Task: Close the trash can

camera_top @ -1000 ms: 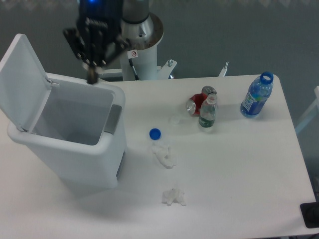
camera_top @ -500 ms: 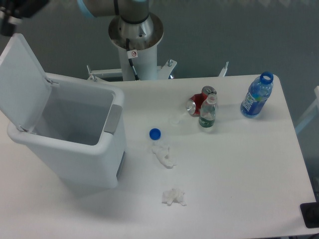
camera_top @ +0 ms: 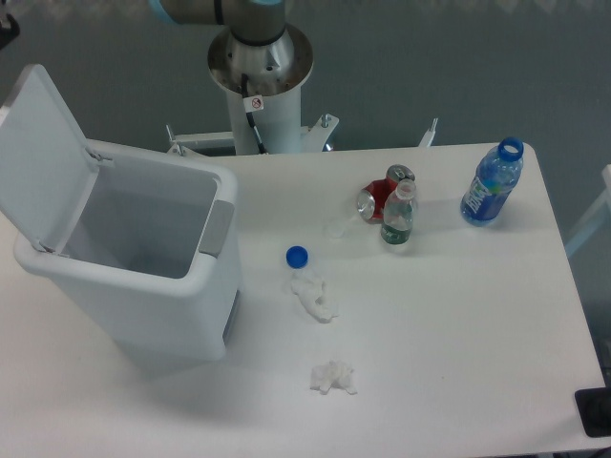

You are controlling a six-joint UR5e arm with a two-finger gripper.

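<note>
The trash can [camera_top: 162, 305], a large white bin, stands on the left of the table with its mouth open and its inside empty. Its flat lid [camera_top: 43, 157] is swung up and leans back to the left on the hinge. The grey latch [camera_top: 216, 229] sits on the right rim. Only a dark sliver of my gripper [camera_top: 6, 27] shows at the top-left corner, above and left of the lid's top edge and apart from it. Its fingers are cut off by the frame edge.
The arm's pedestal [camera_top: 260, 67] stands behind the table. A blue cap [camera_top: 297, 256] and two crumpled tissues [camera_top: 314, 296] [camera_top: 331, 378] lie right of the bin. Further right are a red can [camera_top: 379, 198], a small bottle [camera_top: 397, 218] and a blue bottle [camera_top: 492, 183].
My gripper has swung from above the bin's back rim up and to the left, almost out of frame. The lid and the other objects have not moved.
</note>
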